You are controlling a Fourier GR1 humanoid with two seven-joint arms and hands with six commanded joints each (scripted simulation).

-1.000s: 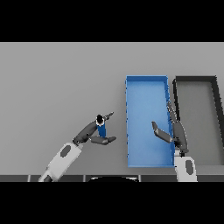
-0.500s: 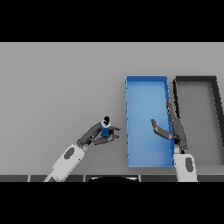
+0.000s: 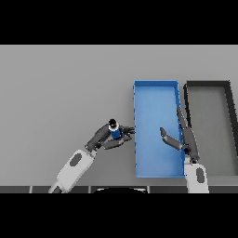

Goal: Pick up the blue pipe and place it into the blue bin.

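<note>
The robot's left hand [image 3: 108,138] closes its dark fingers and thumb around the blue pipe [image 3: 114,131], a short blue cylinder with a dark cap at its upper end. The pipe stands roughly upright in the grasp, and its lower part is hidden behind the curled fingers, so it cannot be told whether it touches the grey table [image 3: 60,88] or is held clear of it. The fingertips reach rightward to just beside the left wall of the blue bin [image 3: 135,139], which the pipe itself has not entered. The left arm's white and grey forearm runs down and left from the hand and is cut off at the scene's lower edge.

The blue bin is a long open tray lying lengthwise away from the robot, its floor bare. Over its right wall hangs the right hand [image 3: 182,137], fingers straight and spread, thumb angled out over the bin's interior, holding nothing. Its fingers partly cover the bin's right rim, and the arm beneath it is cut off below.

Just to the right of the blue bin sits a dark bin [image 3: 230,121] of similar shape, its right wall close to the picture's edge.
</note>
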